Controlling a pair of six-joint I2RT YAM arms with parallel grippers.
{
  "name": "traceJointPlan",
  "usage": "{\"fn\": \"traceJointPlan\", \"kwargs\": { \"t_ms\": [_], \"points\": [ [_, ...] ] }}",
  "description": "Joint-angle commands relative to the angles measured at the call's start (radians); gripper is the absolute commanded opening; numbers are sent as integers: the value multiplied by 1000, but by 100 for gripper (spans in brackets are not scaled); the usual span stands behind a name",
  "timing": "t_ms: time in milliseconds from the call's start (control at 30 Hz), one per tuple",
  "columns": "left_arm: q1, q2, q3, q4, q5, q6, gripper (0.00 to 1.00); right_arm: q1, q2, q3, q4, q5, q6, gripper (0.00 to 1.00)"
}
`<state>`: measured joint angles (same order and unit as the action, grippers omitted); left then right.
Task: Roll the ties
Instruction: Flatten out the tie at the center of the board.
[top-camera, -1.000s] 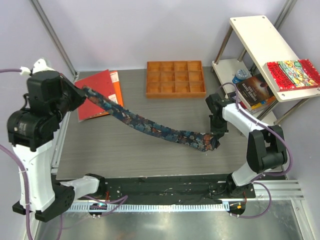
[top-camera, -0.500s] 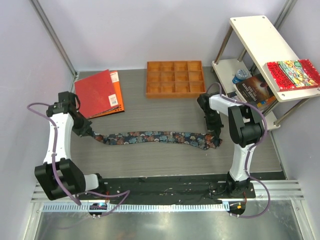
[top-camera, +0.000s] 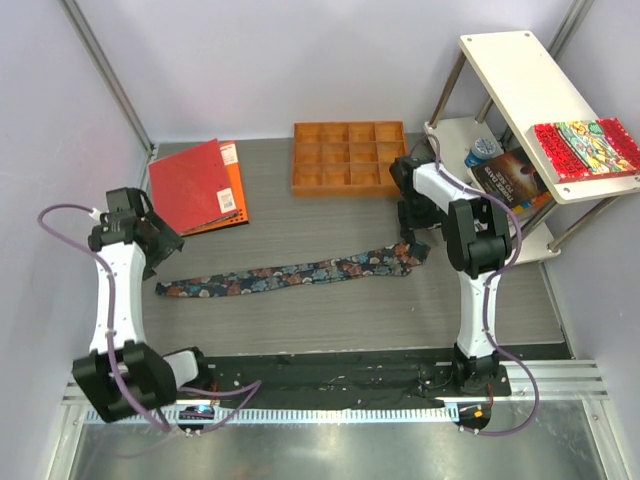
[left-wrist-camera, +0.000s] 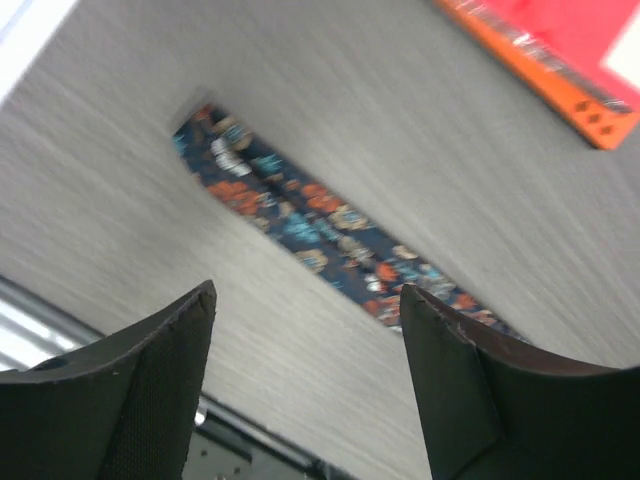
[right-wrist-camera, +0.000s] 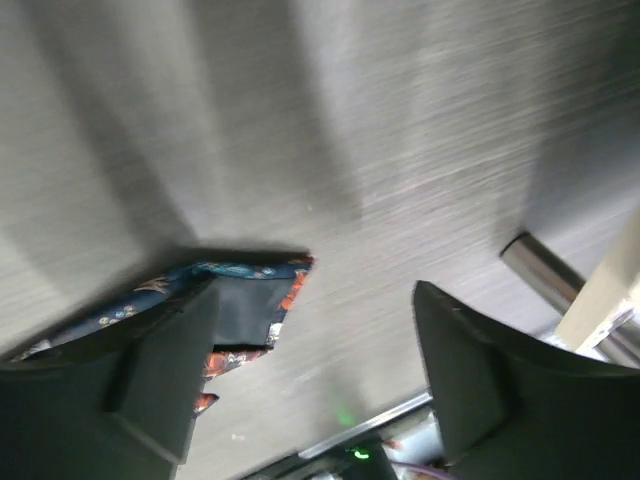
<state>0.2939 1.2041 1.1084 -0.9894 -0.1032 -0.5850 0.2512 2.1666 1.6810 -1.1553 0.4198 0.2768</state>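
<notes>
The tie (top-camera: 290, 273) lies flat and unrolled on the grey table (top-camera: 300, 325), a long navy strip with orange, red and teal flowers. In the overhead view it runs from lower left of centre, rising slightly toward the right. Over its left end hangs the left gripper (left-wrist-camera: 307, 296), jaws wide apart with nothing between them, the fabric on the table below. Over its right end, where a corner is turned up to show the dark lining, hangs the right gripper (right-wrist-camera: 315, 290), jaws likewise spread wide and holding nothing. Beyond the tie, at upper centre, sits a wooden tray (top-camera: 350, 187) divided into small square compartments that show only their wooden floors. At upper left a red book (top-camera: 190, 185) lies on an orange one (top-camera: 236, 195); small dark marks along the orange edge are too blurred to read. At the right a white shelf rack (top-camera: 510, 60) carries a red patterned book (top-camera: 585, 148), a dark book (top-camera: 510, 180) whose white title is too small to read, and a blue-lidded jar (top-camera: 485, 150).
</notes>
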Motion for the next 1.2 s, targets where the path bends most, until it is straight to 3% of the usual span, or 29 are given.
{"fn": "traceJointPlan", "kwargs": {
  "t_ms": [0,167,200,233,333,500,700,1167],
  "points": [
    [-103,-78,2,115,-93,11,66,32,-79,102,-12,-4,119,88],
    [-324,115,71,126,-58,34,53,241,-258,-99,158,-280,177,79],
    [-343,156,83,124,-28,39,48,282,-302,-140,240,-318,227,75],
    [-357,217,93,120,-15,48,44,351,-323,-182,288,-360,255,65],
    [-407,302,103,126,10,63,41,498,-358,-337,477,-504,378,48],
    [-432,388,84,146,16,80,40,666,-300,-365,755,-621,550,36],
    [-434,465,57,144,39,102,39,770,-153,-284,862,-538,668,34],
    [-432,649,48,113,91,129,38,767,-37,-225,933,-386,719,29]
  ]
}}
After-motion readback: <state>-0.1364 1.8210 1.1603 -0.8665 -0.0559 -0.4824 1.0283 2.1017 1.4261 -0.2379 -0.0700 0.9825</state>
